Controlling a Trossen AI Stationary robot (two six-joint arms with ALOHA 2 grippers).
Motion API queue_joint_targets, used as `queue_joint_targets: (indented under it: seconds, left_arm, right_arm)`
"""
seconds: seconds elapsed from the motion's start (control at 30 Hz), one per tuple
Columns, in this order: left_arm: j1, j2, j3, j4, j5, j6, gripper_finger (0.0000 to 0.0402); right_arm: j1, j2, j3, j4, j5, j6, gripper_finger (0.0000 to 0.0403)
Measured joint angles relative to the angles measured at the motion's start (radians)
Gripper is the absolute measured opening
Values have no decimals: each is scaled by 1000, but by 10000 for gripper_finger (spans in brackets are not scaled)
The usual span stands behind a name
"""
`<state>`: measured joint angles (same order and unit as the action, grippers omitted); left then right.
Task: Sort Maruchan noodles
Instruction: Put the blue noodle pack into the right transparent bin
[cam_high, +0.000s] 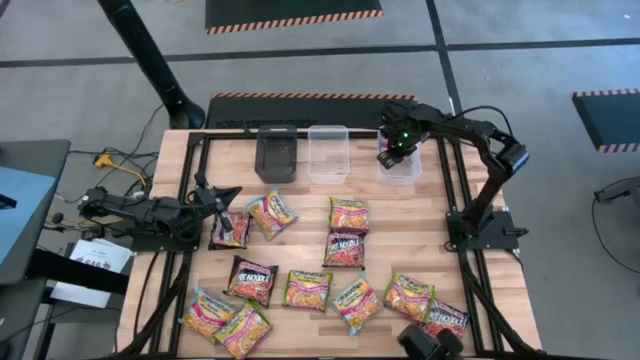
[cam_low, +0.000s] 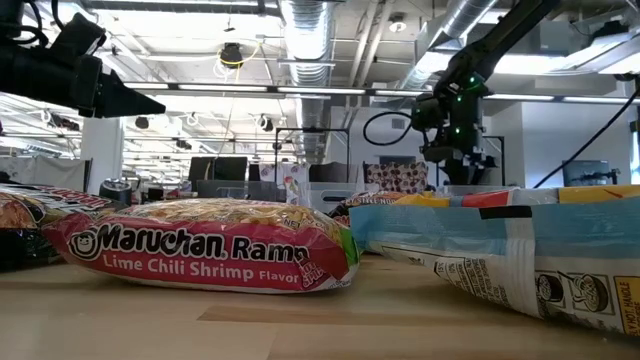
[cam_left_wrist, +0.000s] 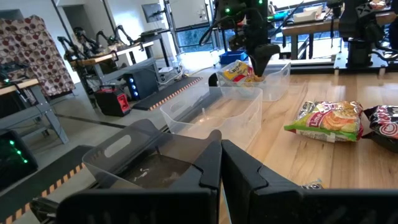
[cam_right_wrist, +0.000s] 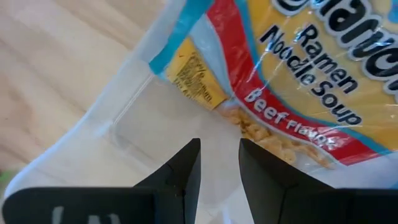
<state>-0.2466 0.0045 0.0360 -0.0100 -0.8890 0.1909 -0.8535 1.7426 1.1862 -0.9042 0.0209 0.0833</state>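
Note:
Several Maruchan packets (cam_high: 310, 290) lie flat on the wooden table's near half. One yellow, red and blue Beef packet (cam_right_wrist: 298, 93) lies inside the far-right clear tub (cam_high: 405, 172), also seen as the packet (cam_left_wrist: 239, 71) in the left wrist view. My right gripper (cam_right_wrist: 219, 149) hangs over that tub (cam_right_wrist: 124, 124), pointing down, slightly open with the packet just beyond its fingertips. My left gripper (cam_high: 222, 192) is shut and hovers by the table's left side, above and beside a dark packet (cam_high: 230, 228).
Three tubs stand in a row at the far edge: a black one (cam_high: 277, 160), a clear one (cam_high: 328, 165) and the clear one holding the packet. A Lime Chili Shrimp packet (cam_low: 200, 245) lies close to the low camera. Bare wood shows between tubs and packets.

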Motion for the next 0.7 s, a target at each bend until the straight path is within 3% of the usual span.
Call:
queue_joint_targets:
  seconds: [0.3,0.7]
  left_arm:
    - [0,0,0,0,0,0,0]
    - [0,0,0,0,0,0,0]
  right_arm:
    - [-13,122,0,19,6,24,132]
    - [-24,129,28,105,91,75,132]
